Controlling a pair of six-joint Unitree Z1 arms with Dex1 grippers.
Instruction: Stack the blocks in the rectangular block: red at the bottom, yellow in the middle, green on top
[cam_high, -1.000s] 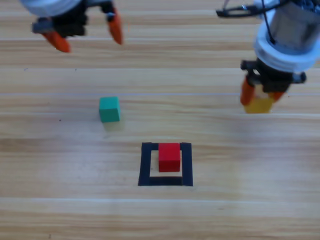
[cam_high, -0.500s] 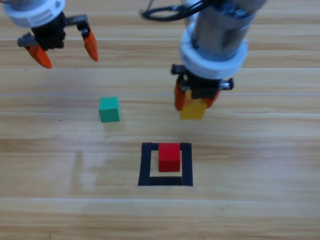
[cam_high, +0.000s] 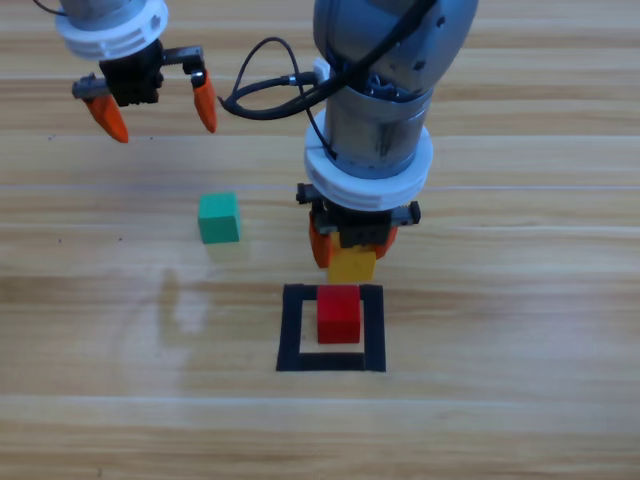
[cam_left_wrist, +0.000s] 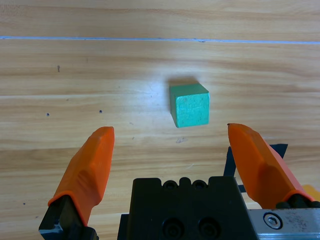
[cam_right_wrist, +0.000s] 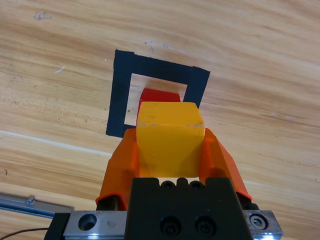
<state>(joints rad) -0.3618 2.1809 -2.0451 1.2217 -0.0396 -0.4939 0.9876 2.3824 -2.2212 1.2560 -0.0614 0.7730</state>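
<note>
We see the right tool (cam_high: 351, 248) clamped on the yellow cube (cam_high: 352, 265), held just above the red cube (cam_high: 339, 313) inside the tape square (cam_high: 290, 330); the left tool (cam_high: 157, 105) hangs wide open beyond the green cube (cam_high: 218, 218) on the worktop (cam_high: 520, 330)

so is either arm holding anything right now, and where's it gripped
The right end effector holds the yellow cube, clamped by two opposite side faces, just short of the red cube. The left end effector is open and holds nothing.
</note>
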